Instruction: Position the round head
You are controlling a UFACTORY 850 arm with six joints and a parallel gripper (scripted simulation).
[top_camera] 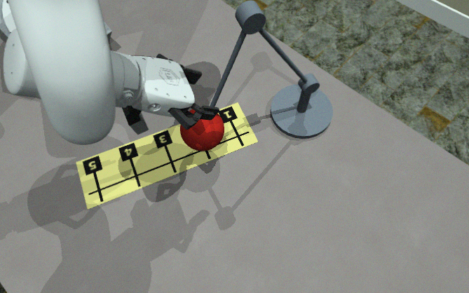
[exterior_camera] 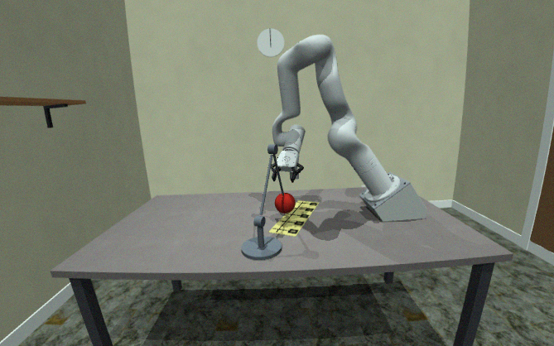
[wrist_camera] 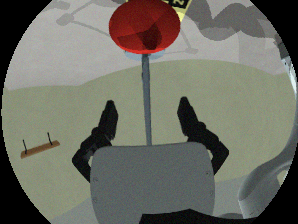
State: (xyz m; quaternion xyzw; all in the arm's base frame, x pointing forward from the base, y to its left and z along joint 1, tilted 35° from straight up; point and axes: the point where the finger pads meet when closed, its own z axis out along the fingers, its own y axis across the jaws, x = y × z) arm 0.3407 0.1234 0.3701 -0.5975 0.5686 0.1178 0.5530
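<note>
The gripper [top_camera: 202, 95] [exterior_camera: 284, 178] [wrist_camera: 147, 105] is spread wide open up there, nothing in its grasp — the lamp's thin upper rod [top_camera: 227, 69] [exterior_camera: 279, 178] [wrist_camera: 146, 95] shows between its fingers in the wrist view; below it the round red head [top_camera: 202, 132] [exterior_camera: 284, 203] [wrist_camera: 144, 26] hangs above the bench [top_camera: 338, 218] [exterior_camera: 175, 240] [wrist_camera: 30, 75], over the yellow strip [top_camera: 109, 196] [exterior_camera: 282, 232] [wrist_camera: 184, 14] near mark 2 as seen from the top. Farther out, the lamp's elbow [top_camera: 250, 17] [exterior_camera: 272, 149] stands high — and its round grey foot [top_camera: 283, 121] [exterior_camera: 248, 250] sits on the bench, beyond the strip's mark 1 end.

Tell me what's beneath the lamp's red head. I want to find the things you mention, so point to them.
Under the red head [top_camera: 202, 132] [exterior_camera: 285, 203] [wrist_camera: 144, 26] lies the yellow strip [top_camera: 110, 181] [exterior_camera: 277, 229]; a line's lower end pokes out. Its number is hidden from the top view.
</note>
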